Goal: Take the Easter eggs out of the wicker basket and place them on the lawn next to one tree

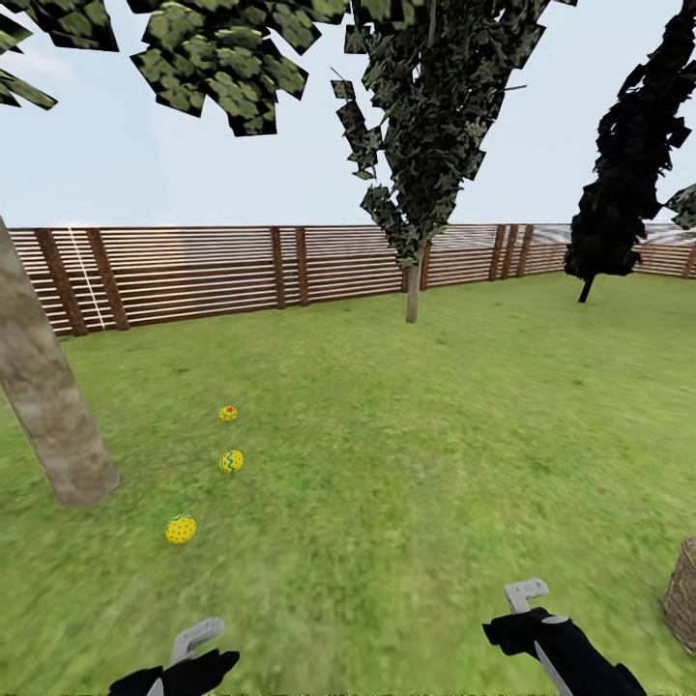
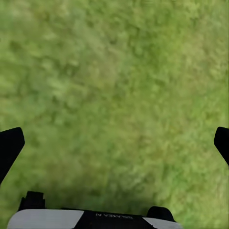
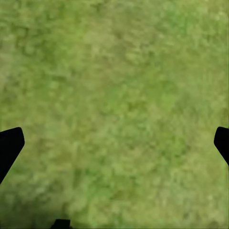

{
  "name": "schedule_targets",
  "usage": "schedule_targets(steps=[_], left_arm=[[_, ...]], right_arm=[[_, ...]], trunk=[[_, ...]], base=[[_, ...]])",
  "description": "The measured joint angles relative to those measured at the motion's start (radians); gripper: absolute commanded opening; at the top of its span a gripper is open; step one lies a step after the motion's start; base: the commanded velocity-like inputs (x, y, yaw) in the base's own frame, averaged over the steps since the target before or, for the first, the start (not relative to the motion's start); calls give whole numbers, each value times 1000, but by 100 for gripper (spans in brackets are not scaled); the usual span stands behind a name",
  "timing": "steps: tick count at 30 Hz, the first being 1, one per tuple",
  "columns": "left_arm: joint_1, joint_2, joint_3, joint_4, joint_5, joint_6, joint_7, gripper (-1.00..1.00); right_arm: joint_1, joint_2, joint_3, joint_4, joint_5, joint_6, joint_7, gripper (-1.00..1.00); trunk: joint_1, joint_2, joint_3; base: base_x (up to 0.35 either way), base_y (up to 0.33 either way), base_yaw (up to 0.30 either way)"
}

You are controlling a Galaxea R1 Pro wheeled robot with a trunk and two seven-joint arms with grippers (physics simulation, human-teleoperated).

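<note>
Lying by the tree (image 1: 43, 406), three Easter eggs (image 1: 230, 461).

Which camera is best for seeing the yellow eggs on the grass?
The head view: all three Easter eggs lie on the lawn beside the thick slanted tree. Both wrist views look down at bare grass, with no eggs.

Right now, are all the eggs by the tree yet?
Looks done: three Easter eggs lie on the lawn beside the slanted tree. Both grippers' jaws are open and empty. The wicker basket is cut off, so its inside can't be checked.
</note>
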Motion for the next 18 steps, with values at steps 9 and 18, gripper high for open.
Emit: schedule_targets(steps=[9, 18], left_arm=[[0, 0, 0, 3, 1, -30, 0, 100], [0, 0, 0, 3, 1, -31, 0, 100]], right_arm=[[0, 1, -1, 8, 0, 2, -1, 100], [0, 2, -2, 46, 0, 0, -1, 100]], trunk=[[0, 1, -13], [0, 1, -28]], base=[[0, 0, -16], [0, 0, -62]])
